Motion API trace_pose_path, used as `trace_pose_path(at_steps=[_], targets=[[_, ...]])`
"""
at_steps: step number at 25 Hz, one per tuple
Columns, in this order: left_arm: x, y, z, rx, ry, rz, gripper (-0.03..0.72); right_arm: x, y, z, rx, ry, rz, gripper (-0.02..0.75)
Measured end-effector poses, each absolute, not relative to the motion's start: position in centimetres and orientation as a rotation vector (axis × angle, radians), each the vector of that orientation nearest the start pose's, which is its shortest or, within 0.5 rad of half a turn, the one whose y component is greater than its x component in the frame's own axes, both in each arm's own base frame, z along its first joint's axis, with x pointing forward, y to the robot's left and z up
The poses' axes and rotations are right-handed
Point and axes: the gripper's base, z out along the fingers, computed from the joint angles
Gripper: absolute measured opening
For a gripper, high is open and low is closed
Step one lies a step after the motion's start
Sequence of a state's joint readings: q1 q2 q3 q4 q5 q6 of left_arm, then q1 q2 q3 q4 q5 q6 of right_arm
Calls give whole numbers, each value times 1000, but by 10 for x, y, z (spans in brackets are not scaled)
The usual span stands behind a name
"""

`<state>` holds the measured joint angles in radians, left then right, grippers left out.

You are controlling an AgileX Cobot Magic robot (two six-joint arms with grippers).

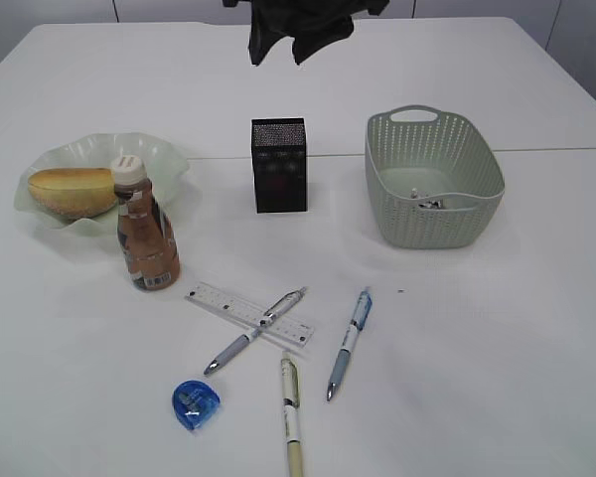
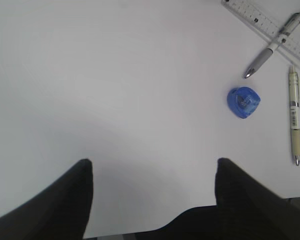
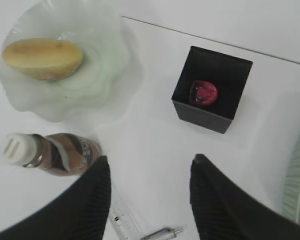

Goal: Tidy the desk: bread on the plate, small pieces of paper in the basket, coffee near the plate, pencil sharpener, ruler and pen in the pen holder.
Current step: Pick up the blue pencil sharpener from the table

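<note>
The bread (image 1: 73, 192) is seen lying on the plate (image 1: 164, 155) near the left edge of the desk (image 1: 497, 338), so that part can be judged done. The coffee (image 1: 146, 238) stands upright just beside the plate's front rim, which also appears settled. Small scraps of paper (image 1: 429, 202) are seen inside the basket (image 1: 432, 231) toward the right edge; no loose scraps are visible on the desk.

The stationery is judged to remain. The ruler (image 1: 248, 313), three pens (image 1: 253, 331) (image 1: 349, 344) (image 1: 291, 412) and the blue pencil sharpener (image 1: 195, 404) are spread near the front edge, one pen lying across the ruler. The pen holder (image 1: 279, 165) stands mid-desk; a red object (image 3: 204, 92) is seen inside it.

The left gripper (image 2: 152, 172) is held open and empty above bare desk near the sharpener. The right gripper (image 3: 149, 172) is likewise open, nothing gripped, between coffee and pen holder.
</note>
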<state>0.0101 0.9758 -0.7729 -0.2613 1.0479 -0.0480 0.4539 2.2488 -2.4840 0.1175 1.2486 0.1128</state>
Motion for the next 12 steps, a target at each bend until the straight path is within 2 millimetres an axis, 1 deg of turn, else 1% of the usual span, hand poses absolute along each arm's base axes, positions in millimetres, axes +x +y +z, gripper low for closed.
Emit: trace_pose_path(at_steps=[2, 5, 7, 12], targets=[[162, -19, 290, -186, 2713, -355, 557, 424, 233, 355, -462, 2487, 366, 378], [162, -19, 290, -168, 2712, -351, 557, 401, 248, 356, -519, 2517, 344, 378], [162, -19, 290, -165, 2712, -351, 557, 386, 255, 348, -562, 2567, 322, 378], [162, -19, 290, -163, 2712, -350, 557, 345, 275, 336, -696, 2629, 287, 378]])
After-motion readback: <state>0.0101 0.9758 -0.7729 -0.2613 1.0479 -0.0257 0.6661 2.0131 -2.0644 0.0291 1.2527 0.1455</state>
